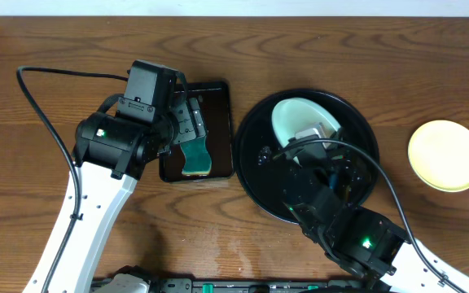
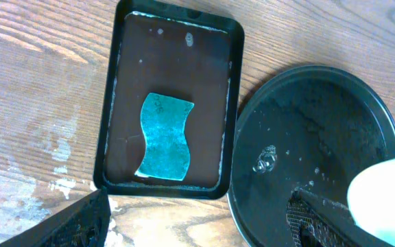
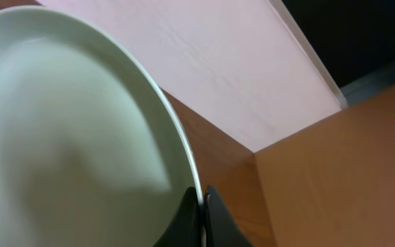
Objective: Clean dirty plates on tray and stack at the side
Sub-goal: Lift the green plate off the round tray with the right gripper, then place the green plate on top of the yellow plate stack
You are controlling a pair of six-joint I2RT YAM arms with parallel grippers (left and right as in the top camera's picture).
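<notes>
- Right gripper [image 1: 320, 138]: fingers fully closed, pinching the rim of a pale mint-white round shallow plate [image 1: 291, 114].
- Right wrist view confirms the grip. Both black fingertips [image 3: 187, 219] clamp the plate's edge from either side, and the plate fills the left of that frame, blurred.
- Held plate position: over the far half of the large round glossy black tray [image 1: 255, 175], tilted up on edge rather than lying flat. Can't tell whether its low edge touches the tray floor.
- Round black tray: sits right of table centre, under the right arm. A few small shiny wet specks [image 2: 266, 161] show on its floor.
- Yellow round shallow plate [image 1: 446, 155]: flat on the bare brown wood-grain tabletop [image 1: 430, 236], right of the round tray and clear of its rim, with nothing stacked on it.
- Left gripper [image 1: 187, 122]: jaws spread wide and holding nothing, hovering above the small rectangular black tray [image 1: 222, 89].
- Left wrist view: one dark finger [image 2: 67, 223] shows at the lower left corner. The dark shape at the lower right may be the other finger, can't tell for sure.
- Teal wavy-edged sponge [image 2: 164, 137]: lies flat inside the rectangular tray, toward its near end, not touched by either finger.
- Rectangular tray sits just left of the round tray, with only a narrow strip of wood between the rims.
- A corner of the held plate shows at the right edge of the left wrist view, over the round tray.
</notes>
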